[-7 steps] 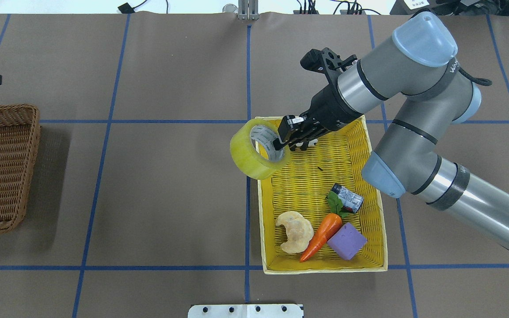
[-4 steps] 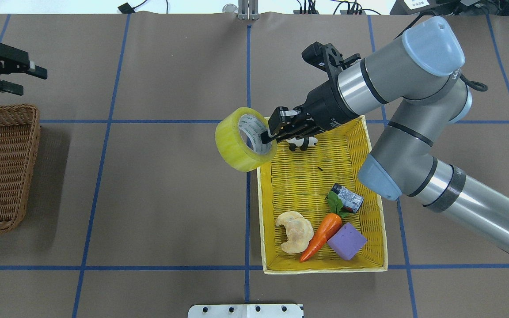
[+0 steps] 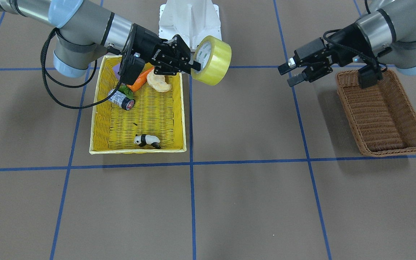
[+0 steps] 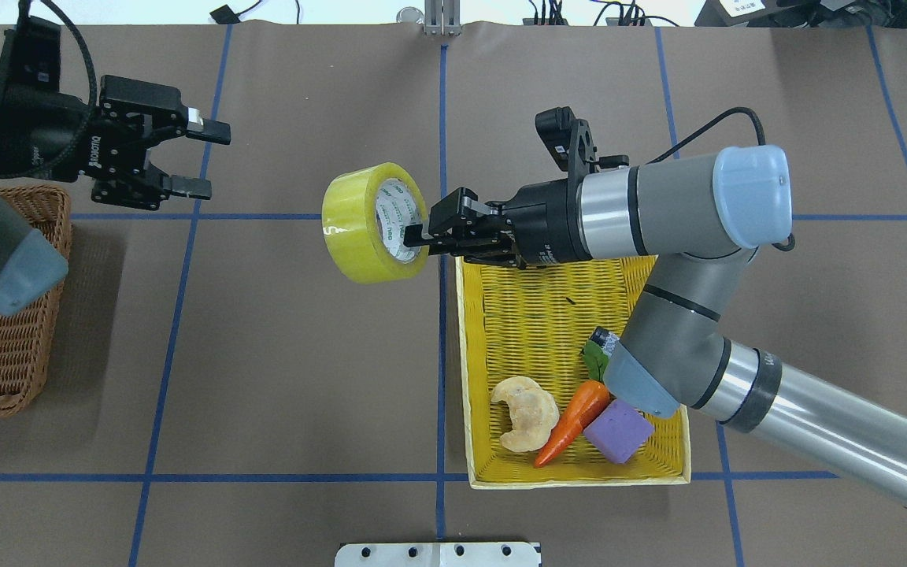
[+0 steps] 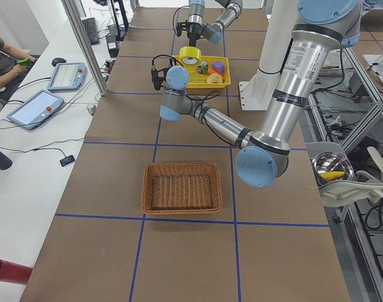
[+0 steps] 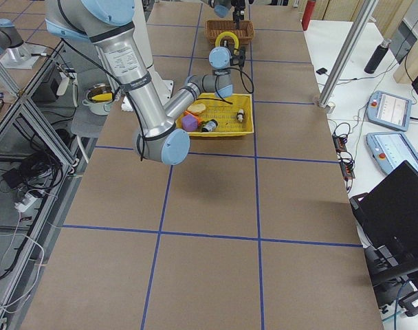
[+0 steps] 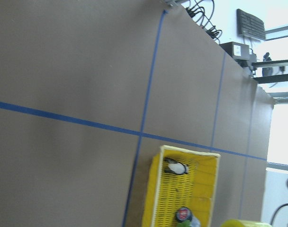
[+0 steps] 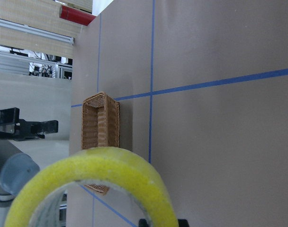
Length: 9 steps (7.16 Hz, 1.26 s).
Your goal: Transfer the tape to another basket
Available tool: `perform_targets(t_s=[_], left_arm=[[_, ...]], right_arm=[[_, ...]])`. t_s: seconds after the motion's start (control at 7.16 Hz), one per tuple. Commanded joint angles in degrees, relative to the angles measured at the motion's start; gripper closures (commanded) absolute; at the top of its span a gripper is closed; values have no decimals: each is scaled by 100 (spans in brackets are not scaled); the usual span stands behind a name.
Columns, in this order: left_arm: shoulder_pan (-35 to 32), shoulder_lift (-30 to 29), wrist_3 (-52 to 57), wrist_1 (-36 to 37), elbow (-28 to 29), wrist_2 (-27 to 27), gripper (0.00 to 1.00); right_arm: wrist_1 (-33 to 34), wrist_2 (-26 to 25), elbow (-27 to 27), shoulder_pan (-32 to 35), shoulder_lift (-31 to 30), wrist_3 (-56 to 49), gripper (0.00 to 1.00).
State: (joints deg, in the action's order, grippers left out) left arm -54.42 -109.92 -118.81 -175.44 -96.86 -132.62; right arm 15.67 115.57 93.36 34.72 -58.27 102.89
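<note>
The tape (image 4: 351, 228), a wide yellowish roll, hangs in the air just left of the yellow basket (image 4: 548, 315). My right gripper (image 4: 416, 242) is shut on the tape's wall, with one finger in the core. The tape also shows in the front view (image 3: 213, 59) and fills the bottom of the right wrist view (image 8: 111, 165). My left gripper (image 4: 205, 160) is open and empty. It is above the table well left of the tape, its fingers pointing at it. The brown wicker basket (image 4: 5, 346) sits at the table's left edge, partly under the left arm.
The yellow basket holds a carrot (image 4: 575, 421), a croissant (image 4: 524, 413), a purple block (image 4: 617, 429), a small can (image 3: 121, 101) and a toy panda (image 3: 146, 140). A white mount (image 4: 438, 554) sits at the table's near edge.
My right gripper has carried the tape leftward, out past the yellow basket's edge. My left arm has come in from the left, its open gripper moving right towards the tape.
</note>
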Motion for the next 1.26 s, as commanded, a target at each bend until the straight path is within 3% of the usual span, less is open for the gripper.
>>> perform_targets(t_s=[0.0,0.42,0.84,1.12], left_arm=[[640,-230,-1439,-1714,158,1101,7],[924,-249,-1505,-2204,220,1422,7],[1379,-381,-1496,-2406,203,1886,8],[1496,-398,-1496,-2504,211,2056,17]], right_arm=[[-1630,-473,-649,-246,0,800,100],[-2163,-491,-714,-326,227,1338,100],[-2165,-588,-845,-405,403,1453,100],[-2165,-579,-916,-449,483,1453,100]])
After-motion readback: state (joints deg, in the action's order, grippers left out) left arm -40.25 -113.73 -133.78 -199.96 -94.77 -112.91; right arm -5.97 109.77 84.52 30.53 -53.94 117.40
